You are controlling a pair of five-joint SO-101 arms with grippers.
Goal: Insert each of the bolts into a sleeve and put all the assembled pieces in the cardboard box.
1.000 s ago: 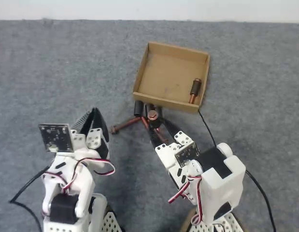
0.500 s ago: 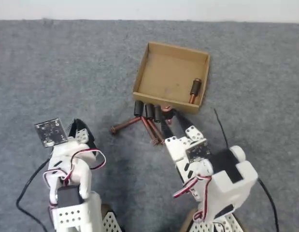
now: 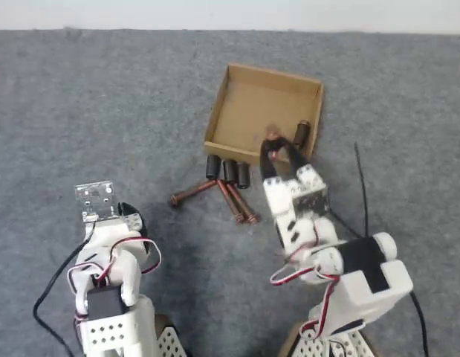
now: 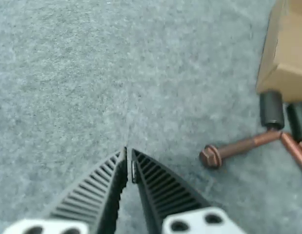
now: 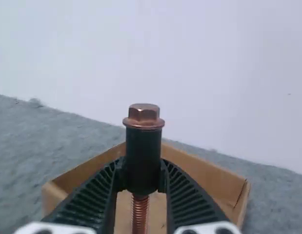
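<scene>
Carrying one assembled piece (image 5: 142,146) to the cardboard box (image 3: 215,111) is the step in hand. The right hand (image 5: 142,168) is clamped on the black sleeve of this piece and holds it upright, with the copper bolt head on top and the threaded end hanging below. In the high view the right hand sits over the near wall of the box, towards its right side. A second assembled piece (image 3: 300,134) already lies inside the box against the right wall.

The next move seems to call for a little more reach, then spreading the fingers so the piece drops inside the box.

On the grey desk (image 3: 103,97), three loose sleeves (image 3: 229,169) lie side by side just outside the near wall of the box. Three loose bolts (image 3: 192,192) fan out from them towards the near side. Whether these bolts are fully seated cannot be told.

The left hand (image 4: 129,153) is empty, its fingertips almost together, low over bare desk to the left of the bolts.

Compared with a second ago, the right hand has lifted the piece from the cluster and swung it far and right to the box. The left arm has drawn back towards its base.
</scene>
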